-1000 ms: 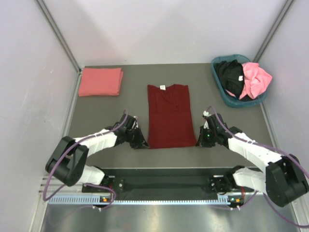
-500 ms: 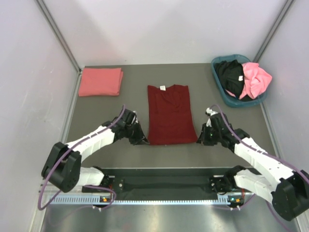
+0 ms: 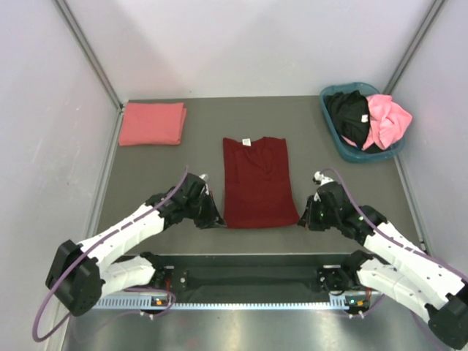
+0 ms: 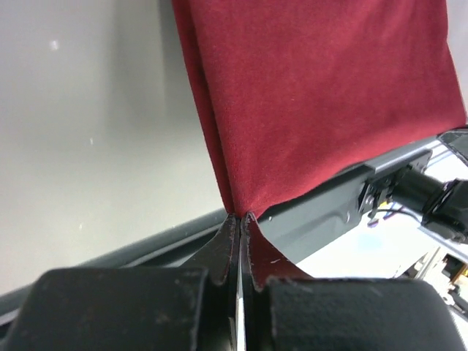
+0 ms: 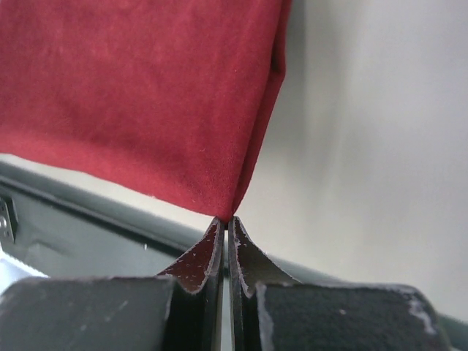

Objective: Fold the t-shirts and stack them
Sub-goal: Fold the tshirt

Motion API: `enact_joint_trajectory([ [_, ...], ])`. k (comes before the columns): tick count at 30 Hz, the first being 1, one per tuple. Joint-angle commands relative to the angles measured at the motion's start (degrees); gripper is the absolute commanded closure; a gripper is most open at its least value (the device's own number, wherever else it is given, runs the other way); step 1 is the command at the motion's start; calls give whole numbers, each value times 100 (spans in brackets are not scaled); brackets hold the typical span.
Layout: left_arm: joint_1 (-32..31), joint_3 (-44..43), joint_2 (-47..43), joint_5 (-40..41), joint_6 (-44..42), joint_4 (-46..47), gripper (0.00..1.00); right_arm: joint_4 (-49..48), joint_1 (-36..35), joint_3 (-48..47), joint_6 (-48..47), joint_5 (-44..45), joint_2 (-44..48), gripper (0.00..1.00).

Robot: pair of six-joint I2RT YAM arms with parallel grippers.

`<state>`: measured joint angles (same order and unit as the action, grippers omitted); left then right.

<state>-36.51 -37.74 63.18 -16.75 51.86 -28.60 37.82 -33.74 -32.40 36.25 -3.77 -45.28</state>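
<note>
The dark maroon t-shirt (image 3: pixel 254 183) lies mid-table, its near end lifted, sleeves folded in, collar at the far end. My left gripper (image 3: pixel 220 220) is shut on its near left corner, and the left wrist view shows the cloth (image 4: pixel 322 95) pinched at the tips of that gripper (image 4: pixel 240 216). On the near right corner my right gripper (image 3: pixel 300 219) is shut too, the hem (image 5: pixel 146 95) caught at its tips (image 5: pixel 225 219). A folded salmon-pink t-shirt (image 3: pixel 151 123) rests at the far left. The black t-shirt (image 3: pixel 347 113) and the bright pink one (image 3: pixel 385 121) sit crumpled in the basket.
A teal-blue basket (image 3: pixel 349 154) stands at the far right corner. The table's near edge and the arms' dark mounting rail (image 3: pixel 256 278) lie just to the near side of both grippers. Grey walls close in on the left, right and back.
Both grippers have drawn back toward the near edge, dragging the maroon t-shirt a little nearer. Its hem now lies lower in the top view.
</note>
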Motion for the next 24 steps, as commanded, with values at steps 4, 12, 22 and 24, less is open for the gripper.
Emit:
enact_joint_trajectory([
  [4, -137, -179, -289, 312, 220, -471, 100, 173, -660, -186, 559, 693, 107, 100],
  [12, 91, -1725, 554, 1086, -359, -980, 100, 181, -643, -1364, 225, 1562, -587, 100],
  [22, 1154, -3608, 2162, 815, -1292, -789, 100, -135, 358, -3445, -847, 1335, -2624, 100],
  [24, 1478, -3985, 2558, 587, -1406, -630, 100, -266, 587, -3894, -1058, 1160, -3072, 100],
])
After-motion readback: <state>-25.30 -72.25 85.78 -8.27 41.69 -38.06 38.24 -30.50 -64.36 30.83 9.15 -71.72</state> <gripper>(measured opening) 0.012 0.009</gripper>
